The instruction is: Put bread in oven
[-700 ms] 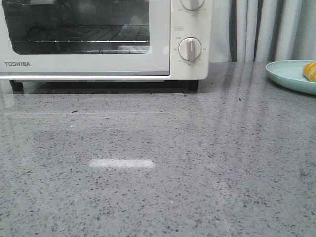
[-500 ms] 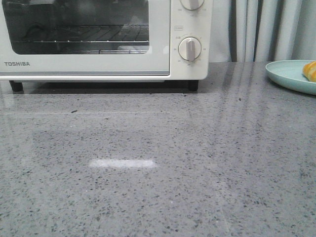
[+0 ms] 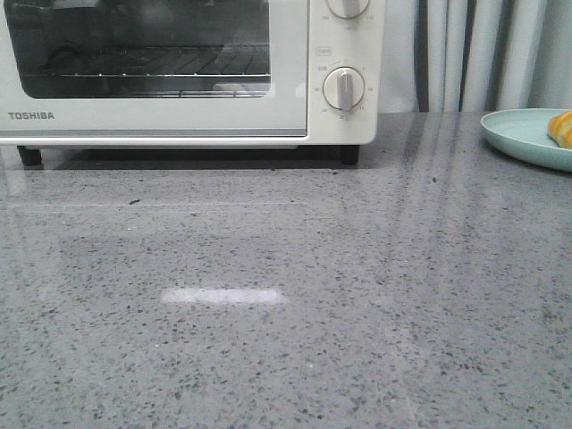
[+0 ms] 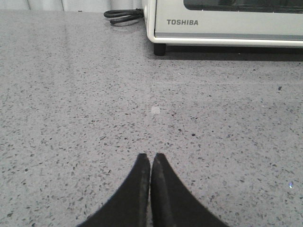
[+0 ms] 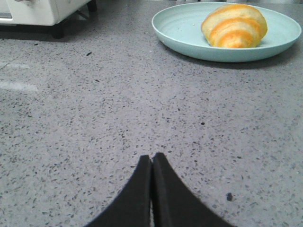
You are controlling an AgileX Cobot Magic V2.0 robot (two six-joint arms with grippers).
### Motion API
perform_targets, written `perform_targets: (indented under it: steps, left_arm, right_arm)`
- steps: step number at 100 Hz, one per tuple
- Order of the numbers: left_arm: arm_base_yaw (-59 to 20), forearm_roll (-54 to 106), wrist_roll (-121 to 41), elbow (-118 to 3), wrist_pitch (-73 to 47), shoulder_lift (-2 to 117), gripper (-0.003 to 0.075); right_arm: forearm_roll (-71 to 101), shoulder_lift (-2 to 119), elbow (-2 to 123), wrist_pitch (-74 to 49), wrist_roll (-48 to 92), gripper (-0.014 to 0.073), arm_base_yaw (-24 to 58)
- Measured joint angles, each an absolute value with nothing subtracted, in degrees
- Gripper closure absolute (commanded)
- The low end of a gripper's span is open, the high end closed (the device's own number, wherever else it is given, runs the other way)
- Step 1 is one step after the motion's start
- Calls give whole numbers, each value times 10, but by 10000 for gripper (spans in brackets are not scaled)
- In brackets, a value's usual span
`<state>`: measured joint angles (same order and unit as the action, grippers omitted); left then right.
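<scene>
The bread (image 5: pixel 235 25), golden-orange with cream stripes, lies on a pale green plate (image 5: pixel 184 33); only its edge (image 3: pixel 560 128) shows at the front view's far right. The cream-white Toshiba oven (image 3: pixel 179 116) stands at the back left with its glass door closed; it also shows in the left wrist view (image 4: pixel 227 28). My left gripper (image 4: pixel 151 158) is shut and empty over bare counter in front of the oven. My right gripper (image 5: pixel 152 157) is shut and empty, well short of the plate. Neither gripper shows in the front view.
The grey speckled counter (image 3: pixel 286 295) spans the front. A black power cord (image 4: pixel 124 15) lies coiled beside the oven. Grey curtains (image 3: pixel 474 54) hang behind. The plate (image 3: pixel 527 134) sits at the right edge, right of the oven's dials (image 3: pixel 344 89).
The front view has not shifted; the oven sits at the same height in frame. Nothing on the counter has moved.
</scene>
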<state>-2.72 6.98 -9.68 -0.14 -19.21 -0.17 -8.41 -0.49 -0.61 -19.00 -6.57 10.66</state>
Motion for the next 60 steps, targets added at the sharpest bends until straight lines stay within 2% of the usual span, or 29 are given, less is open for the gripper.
perform_targets:
  steps: [33, 60]
  left_arm:
    - [-27, 70, -97, -1, -192, -2, 741]
    - [-27, 52, -97, -1, -182, -2, 741]
  right_arm:
    - [-112, -5, -6, -172, -66, 662, 107]
    - [-62, -5, -6, 31, -66, 662, 107]
